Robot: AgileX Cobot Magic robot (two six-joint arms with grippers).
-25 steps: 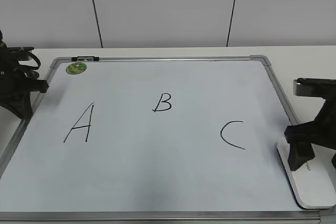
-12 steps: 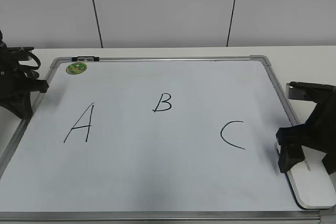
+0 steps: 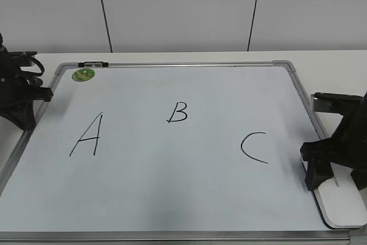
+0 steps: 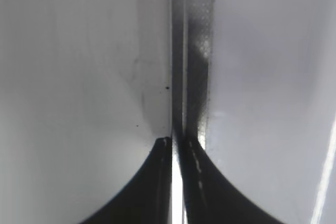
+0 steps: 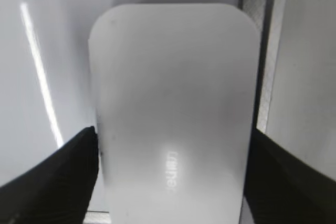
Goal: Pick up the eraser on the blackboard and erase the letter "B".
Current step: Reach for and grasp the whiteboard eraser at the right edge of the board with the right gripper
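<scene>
One worktop [image 3: 332, 70], white, carried everything. On it lay one blackboard [image 3: 172, 193], which was in fact a white board with a silver frame, and it covered most of the worktop from the left edge to near the right edge. Two robot arms were there, one at each side. The left hand [image 3: 35, 93] rested at the left edge of the worktop, against the frame of the board; in the left wrist view its two fingers were pressed together, with only a thin slit between them. The right hand [image 5: 170, 145] stood near the front right corner, spread wide, with one finger on each long side of the eraser [image 5: 173, 108]. I could not tell if the fingers already touched it. There was one eraser [image 3: 344, 202], white and glossy, lying on the board at its front right corner, beside the frame. Three black letters were written on the board: one "A" [image 3: 89, 136] toward the left, one letter "B" [image 3: 178, 112] in the middle, one "C" [image 3: 254, 147] toward the right. One small round green magnet [image 3: 84, 74] sat at the back left corner of the board.
</scene>
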